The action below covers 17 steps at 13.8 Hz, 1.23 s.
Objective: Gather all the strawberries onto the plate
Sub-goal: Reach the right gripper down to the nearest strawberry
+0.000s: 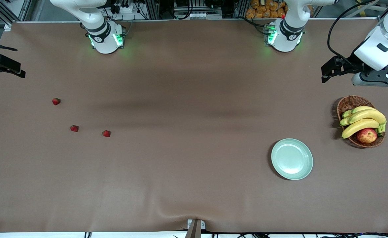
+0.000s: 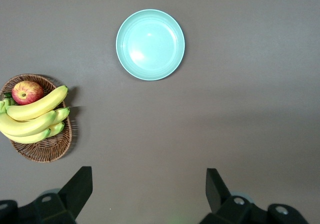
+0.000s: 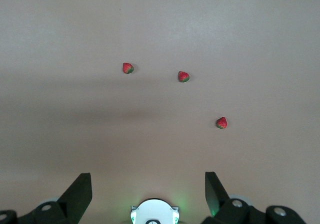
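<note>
Strawberries [image 1: 74,128] lay on the tabletop [image 1: 180,148] toward the right arm's end, well apart from the plate [image 1: 292,159]; left gripper [image 2: 149,186] and right gripper [image 3: 148,186] waited with fingers wide

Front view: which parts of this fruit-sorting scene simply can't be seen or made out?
- Right gripper: cut off by the front view's edge; only its open fingertips show in its wrist view.
- Left gripper: partly cut off by the front view's edge.
- Basket: its inside is hidden under bananas and an apple.
- Strawberries: too small to judge ripeness or bruising.
- Plate: its underside is hidden.
</note>
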Each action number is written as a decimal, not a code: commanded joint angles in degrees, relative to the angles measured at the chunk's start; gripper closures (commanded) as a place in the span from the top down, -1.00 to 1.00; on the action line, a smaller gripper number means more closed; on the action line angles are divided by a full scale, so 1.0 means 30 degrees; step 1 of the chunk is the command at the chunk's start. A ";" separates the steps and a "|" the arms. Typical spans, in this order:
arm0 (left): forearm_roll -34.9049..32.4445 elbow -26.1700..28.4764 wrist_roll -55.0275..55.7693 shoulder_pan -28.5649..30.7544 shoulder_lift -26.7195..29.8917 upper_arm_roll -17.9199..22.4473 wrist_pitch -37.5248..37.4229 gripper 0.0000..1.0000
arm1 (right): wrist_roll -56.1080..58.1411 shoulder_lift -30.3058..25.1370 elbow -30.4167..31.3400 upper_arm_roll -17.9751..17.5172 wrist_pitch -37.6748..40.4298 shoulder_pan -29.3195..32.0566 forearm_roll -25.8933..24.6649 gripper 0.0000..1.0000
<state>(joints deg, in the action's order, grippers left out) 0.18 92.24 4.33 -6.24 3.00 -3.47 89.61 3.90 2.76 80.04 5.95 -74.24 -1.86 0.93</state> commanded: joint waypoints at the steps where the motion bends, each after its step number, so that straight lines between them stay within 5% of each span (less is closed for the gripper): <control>1: 0.0264 -0.0015 -0.0268 0.0088 0.0114 -0.0015 -0.0280 1.00 | -0.0158 -0.0127 -0.0226 -0.0168 0.0313 0.0152 -0.0221 1.00; 6: 0.0235 -0.0161 -0.0477 0.0029 0.0085 -0.0103 -0.0281 1.00 | -0.0100 0.0135 0.0705 -0.0168 -0.0181 0.0646 -0.0221 1.00; 17: 0.0176 -0.0161 -0.0477 0.0117 -0.0120 0.0014 -0.0222 1.00 | 0.0222 0.3675 0.9176 -0.0168 -1.1251 0.2028 -0.0280 1.00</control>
<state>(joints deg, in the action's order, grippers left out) 0.18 92.30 3.61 -6.18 2.68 -3.45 89.61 4.24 12.17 105.21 6.00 -103.74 4.02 0.86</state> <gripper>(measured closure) 0.000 0.000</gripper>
